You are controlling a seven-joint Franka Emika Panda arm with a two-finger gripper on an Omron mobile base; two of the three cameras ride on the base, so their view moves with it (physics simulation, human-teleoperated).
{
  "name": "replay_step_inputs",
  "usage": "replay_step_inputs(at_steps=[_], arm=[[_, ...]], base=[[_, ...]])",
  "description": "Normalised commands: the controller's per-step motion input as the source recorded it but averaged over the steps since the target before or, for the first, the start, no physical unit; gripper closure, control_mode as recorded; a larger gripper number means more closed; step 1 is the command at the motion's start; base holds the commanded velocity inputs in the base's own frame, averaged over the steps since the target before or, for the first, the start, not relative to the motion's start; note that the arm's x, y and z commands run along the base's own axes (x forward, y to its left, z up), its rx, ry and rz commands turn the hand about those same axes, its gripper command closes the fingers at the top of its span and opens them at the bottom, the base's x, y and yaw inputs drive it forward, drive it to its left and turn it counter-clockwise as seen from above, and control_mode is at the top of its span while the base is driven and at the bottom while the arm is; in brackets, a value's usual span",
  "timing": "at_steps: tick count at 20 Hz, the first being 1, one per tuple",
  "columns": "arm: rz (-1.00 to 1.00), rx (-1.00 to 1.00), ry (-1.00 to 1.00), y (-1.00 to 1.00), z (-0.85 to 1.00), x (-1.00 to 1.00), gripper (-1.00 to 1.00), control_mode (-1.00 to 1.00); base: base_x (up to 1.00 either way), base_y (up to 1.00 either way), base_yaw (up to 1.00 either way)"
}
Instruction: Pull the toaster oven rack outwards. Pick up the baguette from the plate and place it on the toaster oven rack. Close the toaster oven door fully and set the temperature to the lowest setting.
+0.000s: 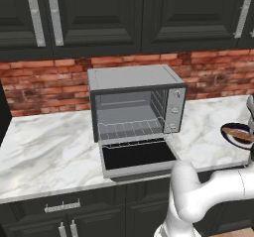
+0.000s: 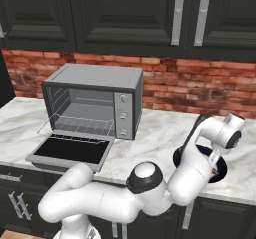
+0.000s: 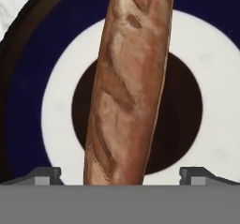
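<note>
Arm (image 2: 100, 198): glossy white rounded shells; dark grey joint caps; gripper (image 3: 120, 176): two small dark grey finger tips, squarish.

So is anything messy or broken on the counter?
Nothing stands out. The toaster oven door hangs open with the toaster oven rack pulled out, as the job needs. The baguette lies whole on the plate, between the open gripper fingers.

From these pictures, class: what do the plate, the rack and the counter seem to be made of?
Plate: likely glazed ceramic, with smooth flat navy, white and dark rings.
Rack: metal wire, a thin silvery grid.
Counter: looks like polished marble or stone, white with grey veins; it could be an imitation.
</note>
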Motion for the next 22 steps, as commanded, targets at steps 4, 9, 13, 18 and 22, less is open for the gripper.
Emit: replay_step_inputs(at_steps=[4,9,13,18,22], arm=[[0.00,0.01,-0.14,0.14,-0.13,0.00,-1.00,-1.00],[0.00,0.02,-0.05,0.18,-0.17,0.00,-1.00,-1.00],[-0.01,0.02,0.00,0.23,-0.38,0.00,-1.00,-1.00],[-0.02,0.00,0.00,0.26,-0.42,0.00,1.00,-1.00],[-0.07,0.00,0.00,0.32,-0.39,0.01,1.00,-1.00]], base=[[0.00,0.00,0.00],[0.00,0.00,0.00],[0.00,0.00,0.00],[0.00,0.00,0.00],[0.00,0.00,0.00]])
